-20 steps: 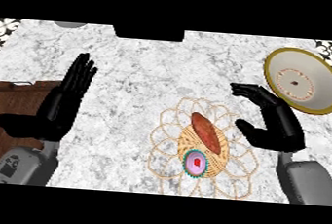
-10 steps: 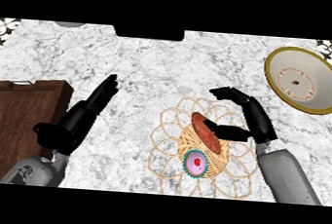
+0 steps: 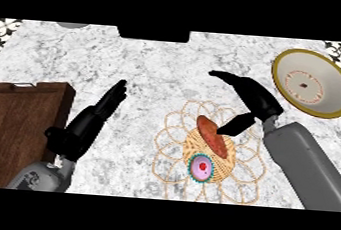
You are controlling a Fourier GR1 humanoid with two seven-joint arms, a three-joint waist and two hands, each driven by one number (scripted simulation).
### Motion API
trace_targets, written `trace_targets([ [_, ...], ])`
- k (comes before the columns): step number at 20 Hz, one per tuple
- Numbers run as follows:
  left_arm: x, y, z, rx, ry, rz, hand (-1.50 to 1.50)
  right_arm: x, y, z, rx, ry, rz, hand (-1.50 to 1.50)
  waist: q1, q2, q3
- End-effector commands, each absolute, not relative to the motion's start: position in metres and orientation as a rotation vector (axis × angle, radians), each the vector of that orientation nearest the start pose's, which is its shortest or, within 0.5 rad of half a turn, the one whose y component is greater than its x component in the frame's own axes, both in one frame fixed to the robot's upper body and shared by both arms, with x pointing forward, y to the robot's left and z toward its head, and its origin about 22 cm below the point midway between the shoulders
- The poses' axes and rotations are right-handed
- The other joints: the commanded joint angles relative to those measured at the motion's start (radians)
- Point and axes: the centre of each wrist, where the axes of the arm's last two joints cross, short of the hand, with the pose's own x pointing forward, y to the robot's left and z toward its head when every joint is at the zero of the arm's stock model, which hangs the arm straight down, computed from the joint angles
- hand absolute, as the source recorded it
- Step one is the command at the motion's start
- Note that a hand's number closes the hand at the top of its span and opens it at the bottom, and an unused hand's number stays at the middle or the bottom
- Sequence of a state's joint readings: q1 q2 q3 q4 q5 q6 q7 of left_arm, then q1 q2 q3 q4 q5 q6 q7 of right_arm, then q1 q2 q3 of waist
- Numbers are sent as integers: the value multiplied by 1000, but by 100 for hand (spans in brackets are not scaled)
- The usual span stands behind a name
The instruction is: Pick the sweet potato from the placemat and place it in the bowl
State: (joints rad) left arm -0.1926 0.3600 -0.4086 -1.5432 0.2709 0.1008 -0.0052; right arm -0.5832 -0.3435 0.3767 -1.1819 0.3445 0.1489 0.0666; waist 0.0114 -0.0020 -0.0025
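Fingers (image 3: 231, 81) of the right hand (image 3: 257, 100) arch open and hold nothing. The hand has moved in from the mat's right side, and its thumb (image 3: 236, 125) now sits at the potato (image 3: 210, 135), which lies just below the fingers on the mat (image 3: 228, 158). The grasp is not yet closed. The bowl (image 3: 328, 73) stands behind the hand's back. The left hand (image 3: 91, 124), fingers straight, has shifted inward.
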Motion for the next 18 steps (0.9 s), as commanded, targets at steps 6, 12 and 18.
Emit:
trace_targets([
  [6,263,198,24,-159,-1587,-396,0,382,-152,120,-309,-893,1601,-150,4,-1,-1],
  [12,271,206,29,-157,-1585,-368,0,382,-119,137,-235,-742,1639,-150,-13,-1,2],
  [18,262,194,31,-184,-1593,-386,0,371,-103,142,-266,-680,1646,-150,-12,-1,2],
])
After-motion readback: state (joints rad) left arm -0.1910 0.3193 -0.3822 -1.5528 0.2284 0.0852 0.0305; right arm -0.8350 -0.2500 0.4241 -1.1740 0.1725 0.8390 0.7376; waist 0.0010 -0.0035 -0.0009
